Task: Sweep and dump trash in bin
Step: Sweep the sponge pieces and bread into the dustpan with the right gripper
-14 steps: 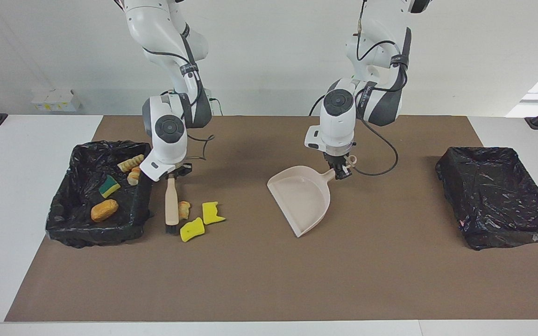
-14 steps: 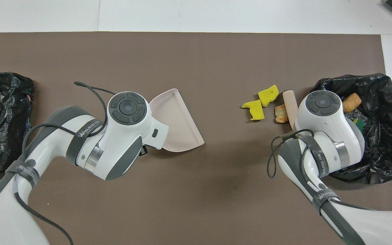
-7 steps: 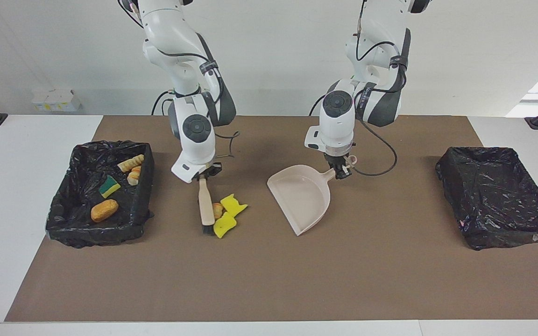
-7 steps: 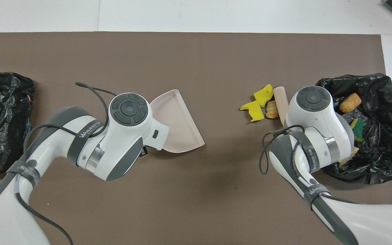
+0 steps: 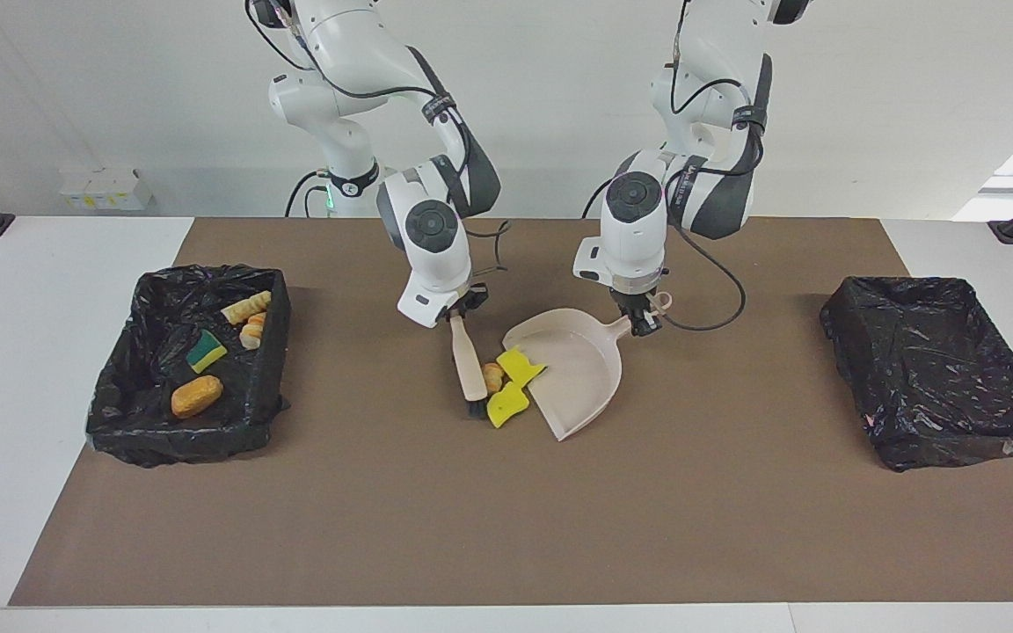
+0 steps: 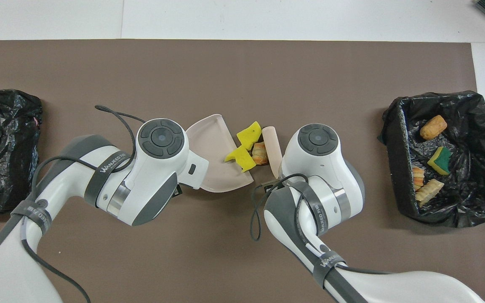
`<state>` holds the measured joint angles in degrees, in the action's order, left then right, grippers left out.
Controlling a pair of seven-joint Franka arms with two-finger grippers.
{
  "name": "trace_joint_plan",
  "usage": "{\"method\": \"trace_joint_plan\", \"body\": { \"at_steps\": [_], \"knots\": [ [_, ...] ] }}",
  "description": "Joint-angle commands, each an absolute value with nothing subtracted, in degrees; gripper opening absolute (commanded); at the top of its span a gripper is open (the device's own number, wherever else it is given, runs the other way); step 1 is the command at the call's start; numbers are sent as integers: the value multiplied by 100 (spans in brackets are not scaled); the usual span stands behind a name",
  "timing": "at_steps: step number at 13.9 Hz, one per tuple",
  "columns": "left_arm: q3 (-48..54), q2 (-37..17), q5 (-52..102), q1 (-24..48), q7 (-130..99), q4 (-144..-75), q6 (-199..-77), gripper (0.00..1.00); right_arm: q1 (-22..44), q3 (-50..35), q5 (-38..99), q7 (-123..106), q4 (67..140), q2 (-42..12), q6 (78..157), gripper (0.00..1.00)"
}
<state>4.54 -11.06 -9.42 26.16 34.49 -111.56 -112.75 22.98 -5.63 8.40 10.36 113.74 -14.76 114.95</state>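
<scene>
The right gripper (image 5: 456, 309) pinches the top of a beige-handled brush with dark bristles (image 5: 470, 363), its jaws pressed tight on the handle. The brush lies low and slanted on the brown mat covering the tabletop (image 5: 506, 527), with its bristle end away from the robots. The left gripper (image 5: 643, 323) has its jaws clamped on the handle of a beige plastic dustpan (image 5: 579, 369), which is tilted so its open lip rests on the mat facing the brush.

Three scraps of trash are bunched between brush and pan: one bright yellow sponge chunk (image 5: 519, 364) has its edge over the lip, a second yellow sponge chunk (image 5: 506, 406) lies on the mat just outside the lip, and a small orange-striped bread-like piece (image 5: 493, 376) touches the brush handle. Four more scraps already sit in the black-lined bin (image 5: 142, 431) at the right arm's end of the tabletop: a brown bread roll (image 5: 197, 396), a green-backed yellow sponge (image 5: 205, 350) and two striped tan pieces (image 5: 247, 318). A second black-lined bin (image 5: 937, 369) at the left arm's end looks empty.

The risks, as I judge them: the outer sponge sits near the pan's corner, so a further push could slide it past the lip instead of in. Soft sponge may also catch on the lip and buckle or flip away. The bread piece could roll out under the handle. If the brush presses hard against the pan, the pan may twist in its grip.
</scene>
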Motion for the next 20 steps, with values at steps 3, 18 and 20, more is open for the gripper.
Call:
{"method": "trace_joint_plan", "body": {
  "at_steps": [3,18,20],
  "knots": [
    [431,-932,-1028,2646,3516,-11373,-11443,0,2811,-571,1975,1080,11294,-1468,11558,0],
    [395,60,-976,1865,5587,-11303,-11269,0,2575,-545,2031,1914,11399,-176,9334,0],
    [369,429,-967,1453,6560,-11224,-10962,0,2671,-554,2013,2152,11635,-1,9351,0]
  ]
}}
